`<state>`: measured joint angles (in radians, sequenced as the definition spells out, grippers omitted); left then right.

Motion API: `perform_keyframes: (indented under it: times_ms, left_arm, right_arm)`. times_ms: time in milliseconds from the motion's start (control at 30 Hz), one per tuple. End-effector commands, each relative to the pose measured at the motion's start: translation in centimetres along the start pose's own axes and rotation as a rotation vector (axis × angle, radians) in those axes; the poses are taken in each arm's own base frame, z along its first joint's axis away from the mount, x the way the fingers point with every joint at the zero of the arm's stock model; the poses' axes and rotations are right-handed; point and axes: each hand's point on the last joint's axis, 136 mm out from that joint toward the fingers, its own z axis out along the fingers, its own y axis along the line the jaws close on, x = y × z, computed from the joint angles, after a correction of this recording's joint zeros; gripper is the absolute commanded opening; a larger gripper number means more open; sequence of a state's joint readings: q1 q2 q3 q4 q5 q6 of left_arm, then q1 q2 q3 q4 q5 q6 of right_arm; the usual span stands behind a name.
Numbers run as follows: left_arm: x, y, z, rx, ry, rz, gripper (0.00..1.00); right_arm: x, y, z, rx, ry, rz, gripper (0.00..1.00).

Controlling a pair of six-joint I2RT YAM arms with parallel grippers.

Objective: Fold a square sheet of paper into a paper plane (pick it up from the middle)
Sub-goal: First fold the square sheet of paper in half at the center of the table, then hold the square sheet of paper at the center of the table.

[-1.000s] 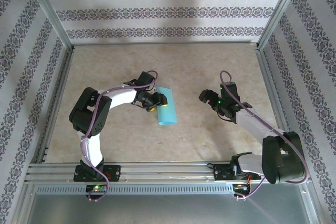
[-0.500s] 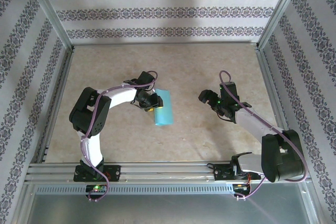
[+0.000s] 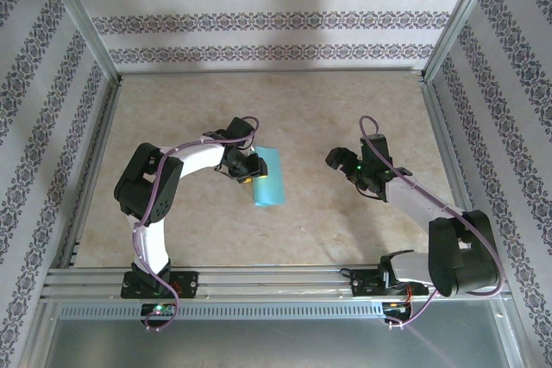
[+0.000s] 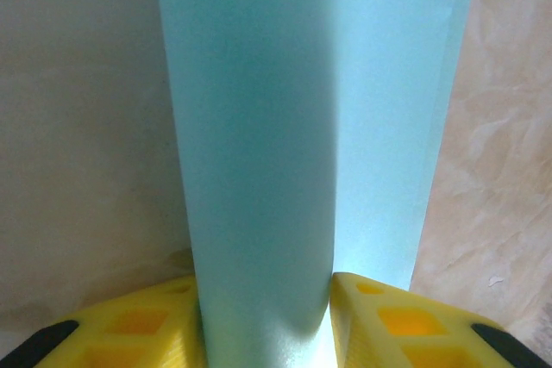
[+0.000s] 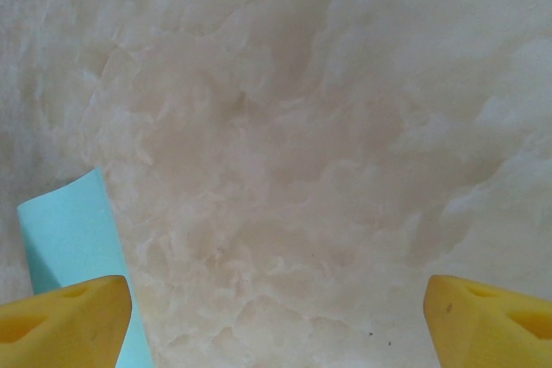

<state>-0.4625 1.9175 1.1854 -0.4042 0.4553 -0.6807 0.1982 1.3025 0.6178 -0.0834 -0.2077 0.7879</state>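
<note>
Left pincer (image 3: 251,170) narrow around the folded light-blue paper (image 3: 270,177), right pincer (image 5: 276,308) wide over the beige tabletop (image 3: 207,109).

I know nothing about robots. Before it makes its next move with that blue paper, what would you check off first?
1. Left gripper shut on the blue paper: ok, yellow fingers pinch it from both sides.
2. Paper shaped like a plane: not ok, merely bent over, no point.
3. Right gripper open and empty: ok.
4. Right gripper apart from the paper: ok.
5. Paper lifted off the table: cannot tell.
</note>
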Motion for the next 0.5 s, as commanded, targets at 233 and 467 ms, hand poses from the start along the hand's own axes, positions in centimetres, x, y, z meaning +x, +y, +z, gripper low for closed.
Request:
perform_keyframes:
  times_ms: [233,467]
  left_arm:
    - [1.6,3.7,3.2,-0.107,0.093,-0.067,0.43]
    - [2.5,4.5,4.4,-0.146,0.126,-0.066,0.44]
  right_arm:
    - [0.0,0.7,0.6,-0.02,0.014,0.003,0.89]
    - [0.2,0.7,0.8,-0.021,0.022,-0.005,0.9]
